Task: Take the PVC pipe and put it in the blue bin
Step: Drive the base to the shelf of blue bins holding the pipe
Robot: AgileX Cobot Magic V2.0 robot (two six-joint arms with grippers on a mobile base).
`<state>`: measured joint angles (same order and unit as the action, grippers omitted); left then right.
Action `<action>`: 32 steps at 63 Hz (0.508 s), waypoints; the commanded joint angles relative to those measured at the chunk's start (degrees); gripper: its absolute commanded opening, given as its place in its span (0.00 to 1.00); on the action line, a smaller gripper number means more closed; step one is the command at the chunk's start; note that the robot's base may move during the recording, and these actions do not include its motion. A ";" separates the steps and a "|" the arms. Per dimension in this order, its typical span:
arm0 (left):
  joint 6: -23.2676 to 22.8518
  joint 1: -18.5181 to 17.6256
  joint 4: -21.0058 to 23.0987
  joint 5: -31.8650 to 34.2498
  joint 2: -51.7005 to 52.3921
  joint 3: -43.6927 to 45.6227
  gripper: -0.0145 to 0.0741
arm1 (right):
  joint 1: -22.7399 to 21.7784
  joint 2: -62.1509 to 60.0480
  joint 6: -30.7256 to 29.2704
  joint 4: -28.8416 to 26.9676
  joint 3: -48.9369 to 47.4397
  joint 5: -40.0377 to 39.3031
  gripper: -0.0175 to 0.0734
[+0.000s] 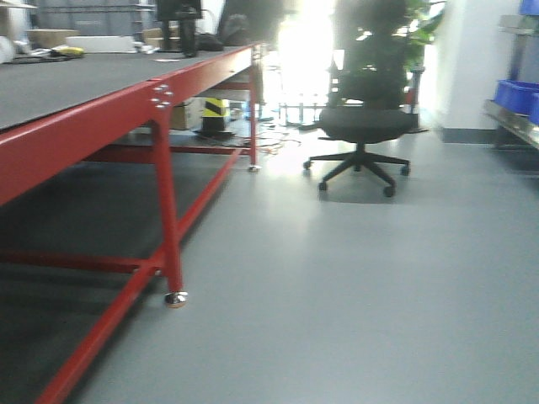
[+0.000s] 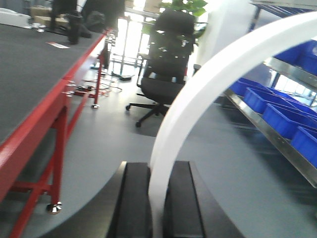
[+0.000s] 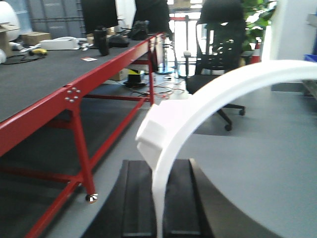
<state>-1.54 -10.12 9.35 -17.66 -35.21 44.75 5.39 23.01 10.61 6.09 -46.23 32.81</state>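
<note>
Left wrist view shows me the left gripper (image 2: 157,167), jaws closed on nothing, over the grey floor (image 2: 99,144) off the red-framed dark tabletop (image 2: 29,74) edge, while the right gripper (image 3: 157,164) has jaws likewise closed on nothing.

I see my left pincer (image 2: 157,171) aimed forward, its two black fingers (image 2: 136,203) parallel and closed, with no PVC pipe between them. My right pincer (image 3: 157,171) holds the same pose, fingers (image 3: 178,203) closed on nothing too.
</note>
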 commanded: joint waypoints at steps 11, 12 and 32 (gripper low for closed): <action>0.01 -0.43 0.46 1.08 0.24 -0.02 0.04 | -0.07 -0.26 -0.20 0.64 0.04 -2.01 0.01; 0.01 -0.43 0.46 1.08 0.24 -0.02 0.04 | -0.07 -0.26 -0.20 0.64 0.04 -2.01 0.01; 0.01 -0.43 0.46 1.08 0.24 -0.02 0.04 | -0.07 -0.26 -0.20 0.64 0.04 -2.01 0.01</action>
<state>-1.54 -10.12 9.35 -17.66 -35.21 44.75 5.39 22.96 10.61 6.09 -46.23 32.81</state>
